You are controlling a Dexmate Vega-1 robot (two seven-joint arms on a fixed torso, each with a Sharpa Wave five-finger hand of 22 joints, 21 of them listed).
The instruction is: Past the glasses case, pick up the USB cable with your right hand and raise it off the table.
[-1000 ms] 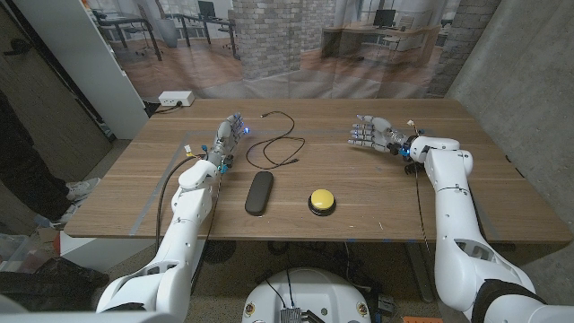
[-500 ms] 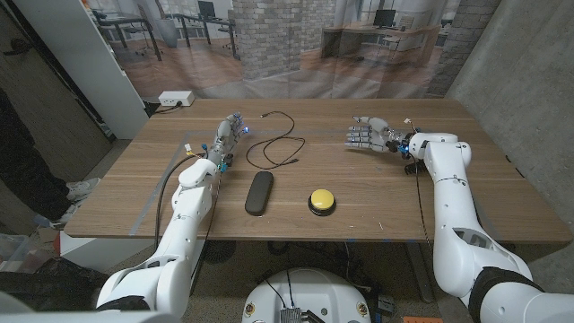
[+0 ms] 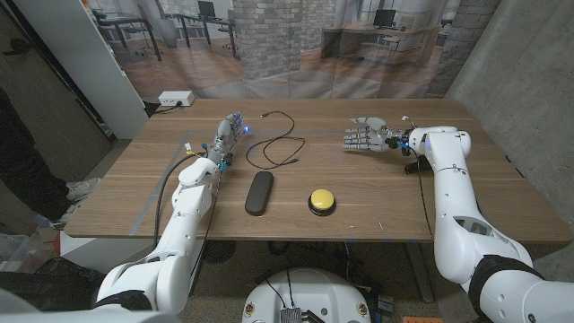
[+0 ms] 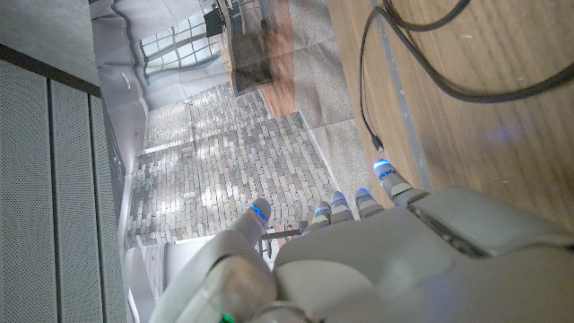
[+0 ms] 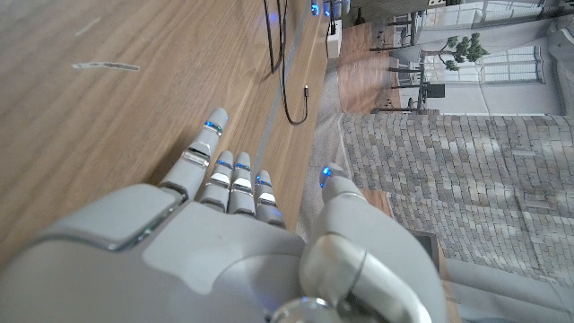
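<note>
The USB cable (image 3: 274, 144) lies in a loose open loop on the table (image 3: 359, 193), on the far side of the black glasses case (image 3: 258, 192). One end trails toward the far edge; the other ends in a small plug (image 3: 295, 162) nearer the middle of the table.

Handling, as a judgement: the cable looks thin, light and limp. It should sag from any single hold and offers little height to catch. A pinch across a strand of the loop, or just behind the plug where it is stiffer, seems the surest hold. The smooth wood may let it slide under a sideways push.

The right robot hand (image 3: 362, 136) is over the table to the cable's right, well apart from it, fingers extended and pointing toward it. It holds nothing. In the right wrist view the fingers (image 5: 235, 177) lie close together with the thumb set apart, the cable ahead of them.

The left robot hand (image 3: 226, 139) is just beside the loop's left side, empty, fingers extended.

The yellow button (image 3: 322, 199) lies to the right of the case.
</note>
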